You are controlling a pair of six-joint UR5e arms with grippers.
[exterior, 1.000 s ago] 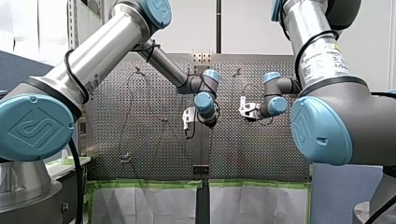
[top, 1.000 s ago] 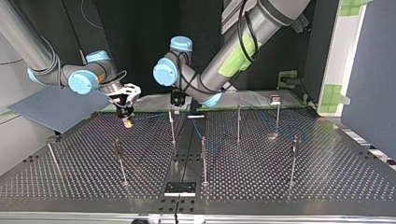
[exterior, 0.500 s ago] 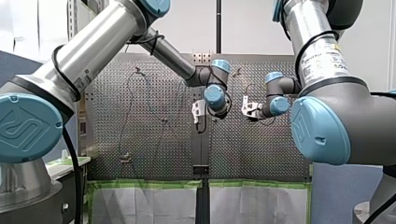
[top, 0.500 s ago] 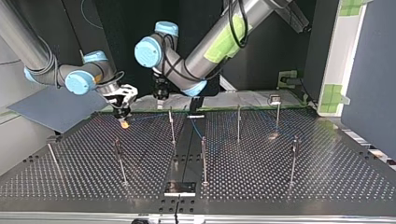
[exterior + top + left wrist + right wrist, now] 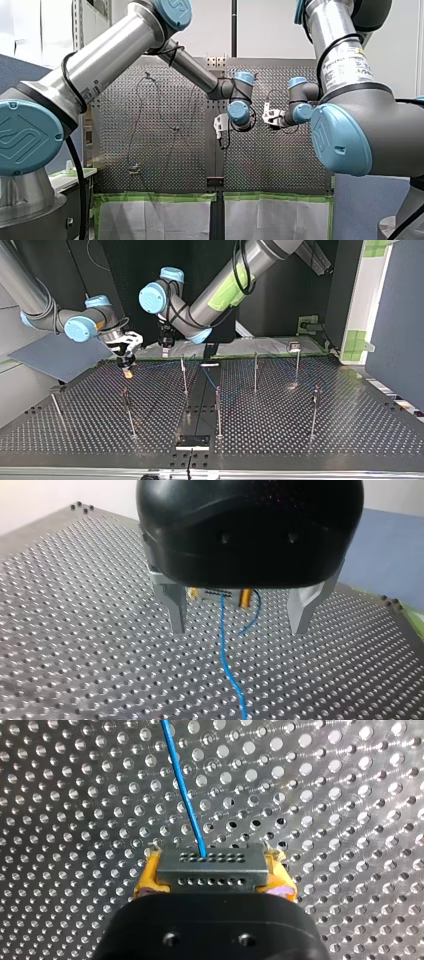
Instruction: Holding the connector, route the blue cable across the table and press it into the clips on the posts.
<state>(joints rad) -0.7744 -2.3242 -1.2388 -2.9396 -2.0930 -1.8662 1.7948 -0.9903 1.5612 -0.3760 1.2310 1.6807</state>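
Note:
In the right wrist view my right gripper (image 5: 212,882) has its yellow pads (image 5: 147,880) shut on the grey connector (image 5: 210,870). The blue cable (image 5: 182,785) runs straight ahead from the connector over the perforated table. In the top view that gripper (image 5: 127,371) hangs low over the far left of the table. My left gripper (image 5: 240,625) stands open, its metal fingers (image 5: 175,610) either side of the blue cable (image 5: 227,655) and above it. Just beyond them shows the held connector (image 5: 217,594). In the top view my left gripper (image 5: 165,340) hovers behind the far edge.
Several thin posts with clips stand on the table, among them one near the middle back (image 5: 184,375), one to its right (image 5: 255,371) and one at the near left (image 5: 129,412). A small black plate (image 5: 192,441) lies at the near edge.
My left arm has swung toward the top view's left, closer to my right gripper. My right gripper has drifted slightly the same way, still holding the connector.

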